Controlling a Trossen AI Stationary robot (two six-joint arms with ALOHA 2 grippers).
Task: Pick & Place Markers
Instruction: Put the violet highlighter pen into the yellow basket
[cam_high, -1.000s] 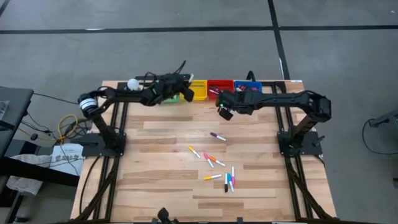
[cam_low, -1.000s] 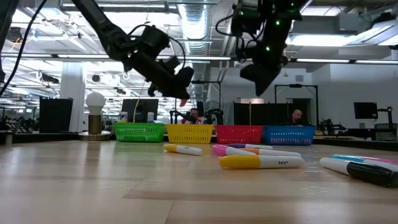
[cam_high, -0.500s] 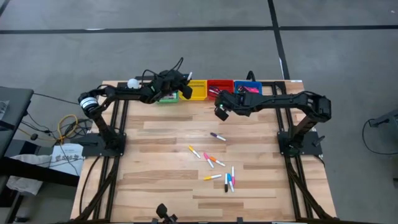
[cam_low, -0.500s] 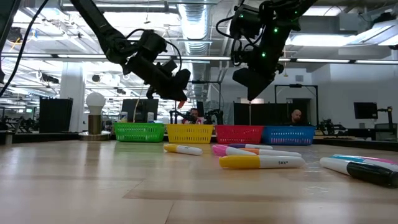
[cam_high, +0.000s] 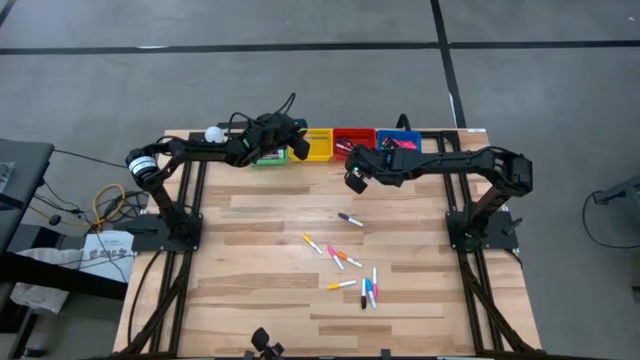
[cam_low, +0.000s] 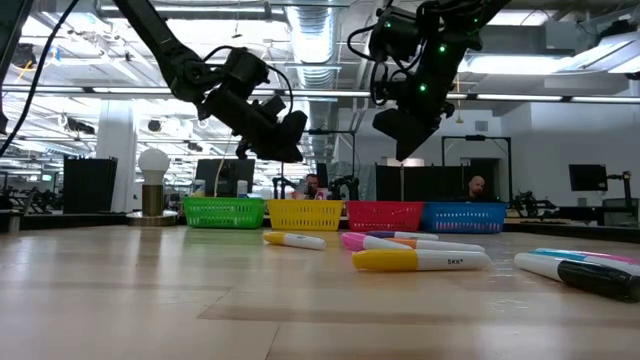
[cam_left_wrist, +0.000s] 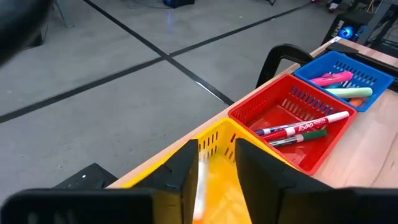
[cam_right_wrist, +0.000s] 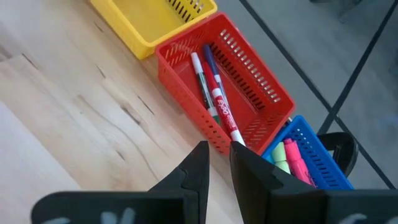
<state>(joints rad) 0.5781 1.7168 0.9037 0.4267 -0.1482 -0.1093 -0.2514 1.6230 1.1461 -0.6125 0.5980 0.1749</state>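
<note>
At the table's far edge, the left gripper (cam_high: 297, 150) hangs over the yellow bin (cam_high: 319, 144), having already been over it a second ago. Its fingers (cam_left_wrist: 186, 174) have just let go of a pale marker (cam_left_wrist: 200, 186), which the left wrist view shows directly above the yellow bin's interior. The red bin (cam_right_wrist: 227, 99) already holds several markers, and the blue bin (cam_left_wrist: 342, 74) holds pink and green ones. The right gripper (cam_high: 355, 179) hovers just in front of the red bin; its fingers (cam_right_wrist: 194, 171) are nearly closed on nothing visible. The remaining markers (cam_high: 345, 262) lie scattered toward the near edge, well apart from both grippers.
</note>
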